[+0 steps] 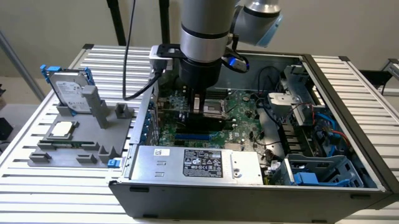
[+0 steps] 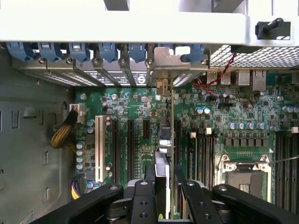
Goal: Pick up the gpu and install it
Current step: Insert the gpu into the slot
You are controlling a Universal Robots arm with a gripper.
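Exterior view high, oblique; wrist view close overhead; both see motherboard [image 1: 244, 106] [image 2: 135, 105].

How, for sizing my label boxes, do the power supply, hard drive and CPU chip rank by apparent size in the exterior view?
1. power supply, clearly largest, though it sits nearer the camera.
2. hard drive, standing upright.
3. CPU chip, smallest.

Arm [image 1: 201, 28] stood near-vertical, reaching down from above into the open computer case [image 1: 249, 198], with the wrist pointed straight at the case floor. Gripper [image 2: 168, 200] sat low inside the case, toward its slotted rear wall. The two black fingers [image 2: 142, 205] were parallel and drawn partway together, one against each face of the gpu [image 2: 163, 140], which they held on edge and upright between them.
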